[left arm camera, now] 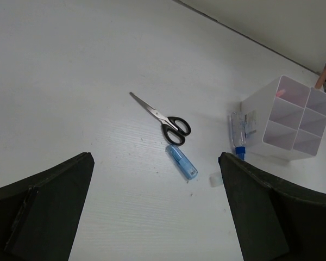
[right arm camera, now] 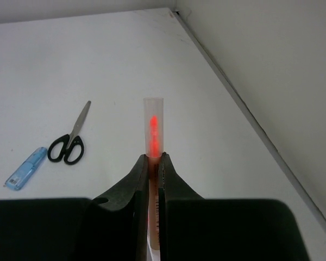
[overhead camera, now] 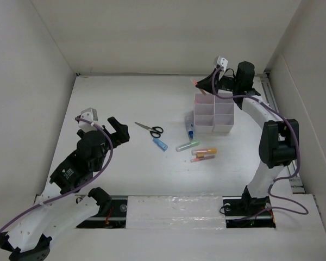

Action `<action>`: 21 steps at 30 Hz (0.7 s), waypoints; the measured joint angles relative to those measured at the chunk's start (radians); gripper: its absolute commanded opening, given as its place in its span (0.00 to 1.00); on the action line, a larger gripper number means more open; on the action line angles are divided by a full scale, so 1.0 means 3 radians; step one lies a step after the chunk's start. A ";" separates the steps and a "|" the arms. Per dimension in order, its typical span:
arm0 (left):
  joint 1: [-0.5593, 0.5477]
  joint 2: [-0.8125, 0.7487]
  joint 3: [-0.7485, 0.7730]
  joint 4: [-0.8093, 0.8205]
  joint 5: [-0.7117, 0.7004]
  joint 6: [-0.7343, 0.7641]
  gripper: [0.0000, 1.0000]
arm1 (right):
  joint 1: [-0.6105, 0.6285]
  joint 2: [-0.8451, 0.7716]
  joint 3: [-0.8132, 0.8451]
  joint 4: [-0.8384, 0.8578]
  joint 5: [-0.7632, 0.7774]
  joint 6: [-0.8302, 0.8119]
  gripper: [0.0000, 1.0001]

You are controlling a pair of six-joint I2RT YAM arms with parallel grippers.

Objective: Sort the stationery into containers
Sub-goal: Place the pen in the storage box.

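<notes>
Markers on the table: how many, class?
3, clustered near the organiser: green marker leftmost, orange marker right of it, pink marker alongside the orange. Others may hide inside the organiser.

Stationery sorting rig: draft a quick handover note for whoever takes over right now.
Right gripper: shut on the red pen, held by the far edge of the organiser, not in a compartment.
Left gripper: open, holding nothing, over the table left of the scissors.
On the table: scissors and blue tube mid-table; blue-capped pen beside the organiser's left wall; green marker, orange marker and pink marker on its near side.
Done: nothing clearly in the organiser.
Left: drop the pen in, then sort the other six.
</notes>
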 measured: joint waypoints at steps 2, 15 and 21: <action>0.0004 0.0004 -0.0001 0.0001 0.0017 0.0001 1.00 | -0.0003 0.0046 0.0057 0.0010 -0.0061 -0.0010 0.00; 0.0004 -0.0032 -0.0001 0.0086 0.0104 0.0067 1.00 | -0.0127 0.0453 0.0181 -0.0069 -0.0182 -0.0043 0.00; 0.0004 -0.0032 -0.0001 0.0086 0.0120 0.0083 1.00 | -0.0131 0.0455 0.0179 -0.0072 -0.0137 -0.0069 0.07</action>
